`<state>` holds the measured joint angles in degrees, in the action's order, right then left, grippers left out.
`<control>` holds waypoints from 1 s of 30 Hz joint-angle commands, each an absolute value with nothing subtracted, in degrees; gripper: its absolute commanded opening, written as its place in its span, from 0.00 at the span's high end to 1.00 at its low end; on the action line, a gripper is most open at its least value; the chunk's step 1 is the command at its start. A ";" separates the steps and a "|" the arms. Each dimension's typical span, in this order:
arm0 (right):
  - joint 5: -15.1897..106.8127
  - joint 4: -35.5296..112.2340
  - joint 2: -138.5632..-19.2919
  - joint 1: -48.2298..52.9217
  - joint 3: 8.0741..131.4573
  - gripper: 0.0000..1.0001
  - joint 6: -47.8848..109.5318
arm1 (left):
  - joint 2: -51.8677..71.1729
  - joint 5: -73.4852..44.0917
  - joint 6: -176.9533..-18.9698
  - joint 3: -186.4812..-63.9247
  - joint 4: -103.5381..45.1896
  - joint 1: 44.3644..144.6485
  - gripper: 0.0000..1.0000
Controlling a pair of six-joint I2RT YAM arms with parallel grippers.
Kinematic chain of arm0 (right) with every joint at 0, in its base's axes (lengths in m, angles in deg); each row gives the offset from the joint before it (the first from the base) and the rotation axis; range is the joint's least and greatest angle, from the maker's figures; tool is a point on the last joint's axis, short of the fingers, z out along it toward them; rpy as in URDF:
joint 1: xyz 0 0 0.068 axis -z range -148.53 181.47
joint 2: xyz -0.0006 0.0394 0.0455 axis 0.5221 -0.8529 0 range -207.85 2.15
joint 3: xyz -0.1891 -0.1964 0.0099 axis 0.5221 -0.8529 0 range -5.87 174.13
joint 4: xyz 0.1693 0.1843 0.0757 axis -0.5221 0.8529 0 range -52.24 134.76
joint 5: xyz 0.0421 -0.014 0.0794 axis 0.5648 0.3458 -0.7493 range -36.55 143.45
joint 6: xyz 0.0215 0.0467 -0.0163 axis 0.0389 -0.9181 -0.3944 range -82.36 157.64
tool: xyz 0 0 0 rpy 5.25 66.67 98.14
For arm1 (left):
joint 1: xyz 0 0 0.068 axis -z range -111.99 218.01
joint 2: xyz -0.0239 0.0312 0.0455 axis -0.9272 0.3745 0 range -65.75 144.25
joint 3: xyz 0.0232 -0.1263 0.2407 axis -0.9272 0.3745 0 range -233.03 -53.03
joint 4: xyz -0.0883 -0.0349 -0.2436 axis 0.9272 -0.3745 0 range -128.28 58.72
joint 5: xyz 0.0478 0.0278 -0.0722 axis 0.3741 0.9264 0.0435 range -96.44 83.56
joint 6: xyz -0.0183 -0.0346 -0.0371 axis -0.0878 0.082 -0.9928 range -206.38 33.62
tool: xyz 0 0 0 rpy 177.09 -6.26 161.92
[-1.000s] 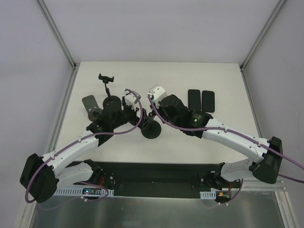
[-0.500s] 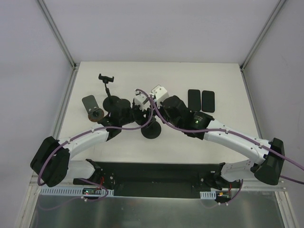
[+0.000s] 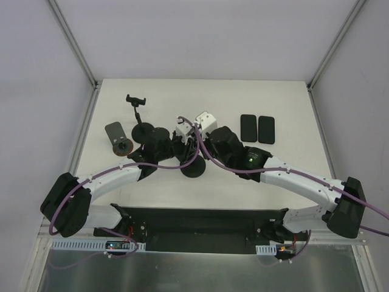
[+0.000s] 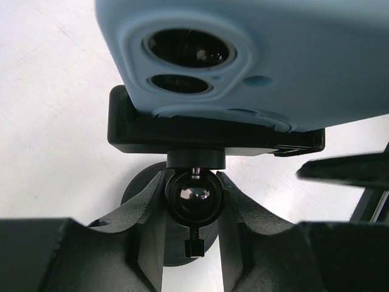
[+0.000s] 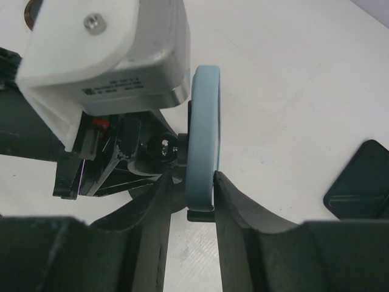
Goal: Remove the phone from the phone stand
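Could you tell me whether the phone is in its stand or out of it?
In: the left wrist view shows the blue phone seated in the black clamp of the stand.

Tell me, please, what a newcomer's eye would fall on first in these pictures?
The light blue phone fills the left wrist view, clamped in its phone stand mid-table, where both arms meet. The left gripper pinches the ball joint below it, while the right gripper straddles the phone's edge. Two dark phones lie flat on the table's right side.
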<state>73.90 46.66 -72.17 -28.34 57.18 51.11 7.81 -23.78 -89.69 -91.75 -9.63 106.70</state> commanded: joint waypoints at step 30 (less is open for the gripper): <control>70.51 30.72 -75.28 -25.92 50.91 0.90 52.40 | 1.39 -16.65 -94.55 -90.74 -9.21 108.70 1.00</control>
<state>71.54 32.48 -75.49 -26.09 51.41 52.80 4.37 -19.60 -91.66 -89.81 -11.18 108.21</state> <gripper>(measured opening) 0.183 0.307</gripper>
